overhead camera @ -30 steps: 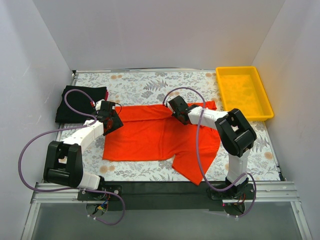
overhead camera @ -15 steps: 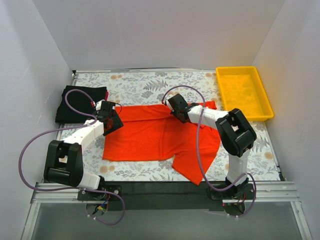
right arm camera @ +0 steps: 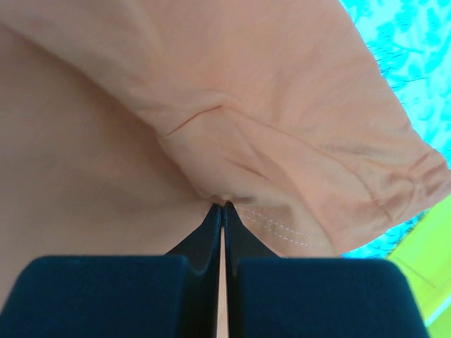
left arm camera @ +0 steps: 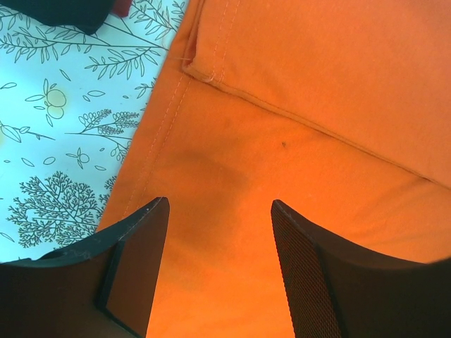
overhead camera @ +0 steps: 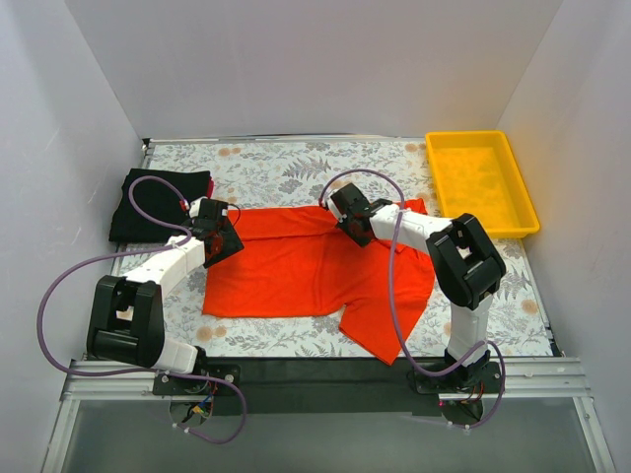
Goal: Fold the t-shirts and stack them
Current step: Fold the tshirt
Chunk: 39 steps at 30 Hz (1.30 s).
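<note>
The bright orange-red t-shirt (overhead camera: 306, 266) lies spread across the middle of the table, one part folded over along its back edge. My left gripper (overhead camera: 225, 239) hangs open just above its left edge; in the left wrist view (left arm camera: 220, 203) the cloth (left arm camera: 296, 91) fills the gap between the fingers. My right gripper (overhead camera: 345, 217) is at the shirt's back edge, shut, with a pucker of the cloth (right arm camera: 282, 141) pinched at its tips (right arm camera: 223, 205). A folded black shirt (overhead camera: 158, 202) with a dark red one (overhead camera: 209, 186) showing at its edge lies at the far left.
A yellow plastic tray (overhead camera: 480, 135) stands at the back right; its edge shows in the right wrist view (right arm camera: 423, 267). The table has a leaf-patterned cover (overhead camera: 296, 163). White walls close in the left, back and right sides.
My right gripper has shifted very slightly toward the back, still pinching the cloth. The left arm and the shirt have not visibly moved.
</note>
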Tool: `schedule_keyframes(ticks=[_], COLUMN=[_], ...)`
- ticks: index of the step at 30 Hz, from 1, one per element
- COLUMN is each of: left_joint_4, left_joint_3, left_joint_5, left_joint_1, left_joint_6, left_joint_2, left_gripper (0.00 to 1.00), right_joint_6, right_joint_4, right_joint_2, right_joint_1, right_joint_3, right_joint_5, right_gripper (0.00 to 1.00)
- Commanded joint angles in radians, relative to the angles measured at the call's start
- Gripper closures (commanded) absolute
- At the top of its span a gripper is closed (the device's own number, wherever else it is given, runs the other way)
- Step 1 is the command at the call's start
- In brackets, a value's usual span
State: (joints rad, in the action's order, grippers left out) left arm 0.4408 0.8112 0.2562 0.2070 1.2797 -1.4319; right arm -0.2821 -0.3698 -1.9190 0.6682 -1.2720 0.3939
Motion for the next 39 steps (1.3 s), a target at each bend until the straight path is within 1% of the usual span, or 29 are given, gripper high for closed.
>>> schedule_keyframes(ticks=[1,3,8,14,17,19,21,24,26,27,31,32,33,35,39], left_joint_4=[-0.004,-0.004,-0.004,-0.004,-0.004,-0.004,-0.004,-0.004,-0.005,-0.004,-0.007,-0.005,-0.005,-0.010,-0.010], left_joint_3=[0.025,0.023,0.023,0.025,0.025,0.025,0.025,0.023,0.025,0.026,0.023,0.022,0.023,0.023,0.023], left_joint_5=[0.000,0.000,-0.002,-0.008,-0.006,-0.005,-0.003,0.003,0.003,0.003,0.005,0.005,0.002,-0.006,-0.012], left_joint_1=[0.006,0.006,0.006,0.006,0.006,0.006,0.006,0.006,0.006,0.006,0.006,0.006,0.006,0.006,0.006], left_joint_6=[-0.008,-0.008,-0.010,-0.010,-0.010,-0.010,-0.010,-0.008,-0.008,-0.006,-0.005,-0.005,-0.006,-0.006,-0.008], left_joint_2=[0.010,0.010,0.010,0.004,0.005,0.005,0.007,0.010,0.010,0.011,0.019,0.021,0.022,0.021,0.019], left_gripper=[0.44,0.44,0.44,0.44,0.44,0.44,0.44,0.44,0.44,0.44,0.44,0.44,0.44,0.44,0.44], right_joint_6=[0.056,0.084,0.159,0.222,0.247,0.258,0.262,0.258,0.258,0.258,0.256,0.253,0.247,0.239,0.262], right_joint_4=[-0.139,-0.197,-0.270,-0.348,-0.363,-0.370,-0.373,-0.376,-0.376,-0.374,-0.371,-0.367,-0.362,-0.351,-0.320], right_joint_2=[0.043,0.038,0.026,-0.018,-0.041,-0.054,-0.057,-0.046,-0.026,-0.017,0.041,0.049,0.057,0.069,0.072], right_joint_1=[0.008,0.011,0.013,0.013,0.011,0.013,0.013,0.008,0.005,0.002,0.001,0.001,0.001,0.002,0.017], right_joint_3=[-0.081,-0.096,-0.148,-0.208,-0.217,-0.217,-0.219,-0.227,-0.230,-0.231,-0.210,-0.201,-0.190,-0.170,-0.158], right_joint_5=[-0.105,-0.138,-0.248,-0.296,-0.346,-0.380,-0.386,-0.463,-0.516,-0.520,-0.410,-0.336,-0.313,-0.265,-0.218], right_gripper=[0.99,0.99,0.99,0.99,0.95,0.89,0.81,0.73,0.73,0.73,0.72,0.72,0.69,0.68,0.60])
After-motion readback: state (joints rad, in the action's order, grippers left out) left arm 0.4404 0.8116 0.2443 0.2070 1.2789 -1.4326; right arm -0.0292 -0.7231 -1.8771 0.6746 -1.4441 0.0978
